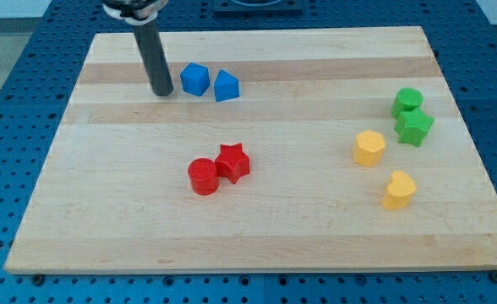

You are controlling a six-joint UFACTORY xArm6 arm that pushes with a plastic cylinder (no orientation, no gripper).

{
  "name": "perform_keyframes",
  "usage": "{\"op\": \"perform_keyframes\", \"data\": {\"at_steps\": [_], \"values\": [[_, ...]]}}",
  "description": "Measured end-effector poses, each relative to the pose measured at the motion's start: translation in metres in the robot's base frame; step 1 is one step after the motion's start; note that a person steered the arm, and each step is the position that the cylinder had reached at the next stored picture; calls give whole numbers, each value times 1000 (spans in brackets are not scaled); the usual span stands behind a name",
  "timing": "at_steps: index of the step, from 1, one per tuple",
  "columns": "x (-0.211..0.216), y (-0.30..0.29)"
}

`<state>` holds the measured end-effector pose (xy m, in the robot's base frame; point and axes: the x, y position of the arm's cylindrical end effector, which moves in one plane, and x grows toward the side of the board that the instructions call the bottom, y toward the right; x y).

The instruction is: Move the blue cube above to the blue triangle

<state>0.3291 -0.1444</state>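
The rod was a plain, dark grey cylinder, matte, ending in my tip [163, 92], with a pale collar above.

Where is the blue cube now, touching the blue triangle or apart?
Apart, narrowly: board shows between blue cube and blue triangle. My tip sits left of the cube.

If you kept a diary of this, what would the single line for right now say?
my tip: just left of blue cube, small gap | blue cube: beside blue triangle, on its left, not above | other blocks: untouched
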Motion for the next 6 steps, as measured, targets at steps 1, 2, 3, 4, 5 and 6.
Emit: {"op": "perform_keyframes", "data": {"at_steps": [1, 2, 3, 4, 5, 6], "values": [[-10, 23], [-10, 26], [-8, 69], [-8, 104], [-3, 104], [-13, 92]]}}
